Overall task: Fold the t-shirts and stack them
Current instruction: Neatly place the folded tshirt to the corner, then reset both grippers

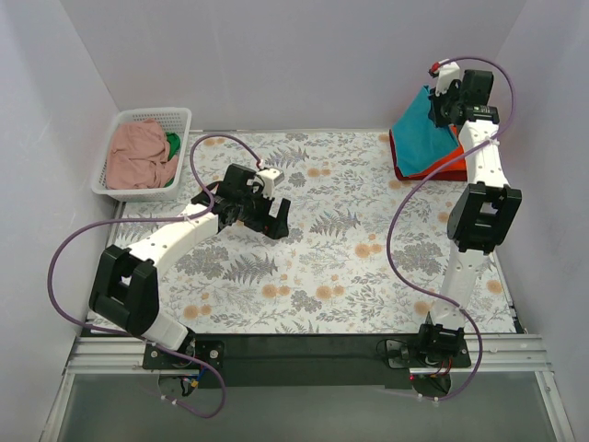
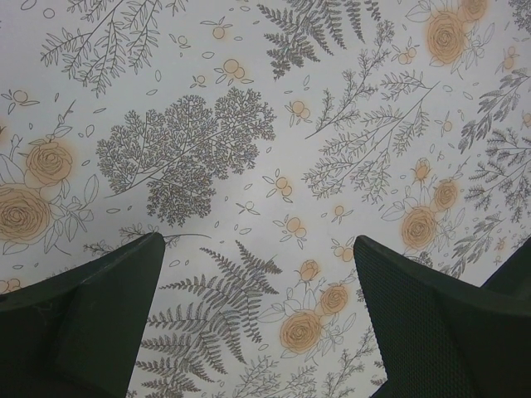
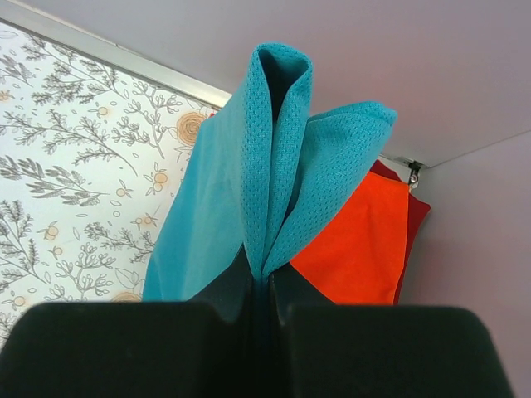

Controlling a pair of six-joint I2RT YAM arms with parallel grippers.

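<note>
At the far left corner of the surface (image 1: 350, 262) stands a white lattice basket (image 1: 153, 111); a crumpled dusty pink t-shirt (image 1: 138, 158) fills it, with a bit of green cloth (image 1: 172, 143) tucked against its right wall

Just right of the basket, the left pincer (image 1: 267, 223) hangs over the bare floral cloth (image 1: 322, 184) that covers the surface. The left wrist view shows this left pincer (image 2: 257, 319) released, its two dark fingers (image 2: 91, 323) spread wide apart with only printed ferns and orange roses between them, and nothing grasped

The middle of the surface carries only the print

At the far right corner, by the wall, the right pincer (image 1: 440, 109) is clenched on the teal-blue t-shirt (image 1: 421, 138). The right wrist view shows the right pincer (image 3: 264, 290) with its jaws closed tight on a doubled fold of the teal-blue t-shirt (image 3: 274, 149), which rises above them and drapes down to the left. Under it lies the orange-red t-shirt (image 1: 453, 166), flat in the corner, its edge showing below and right of the teal; from the wrist the orange-red t-shirt (image 3: 357, 240) sits just right of the pinched fold
</note>
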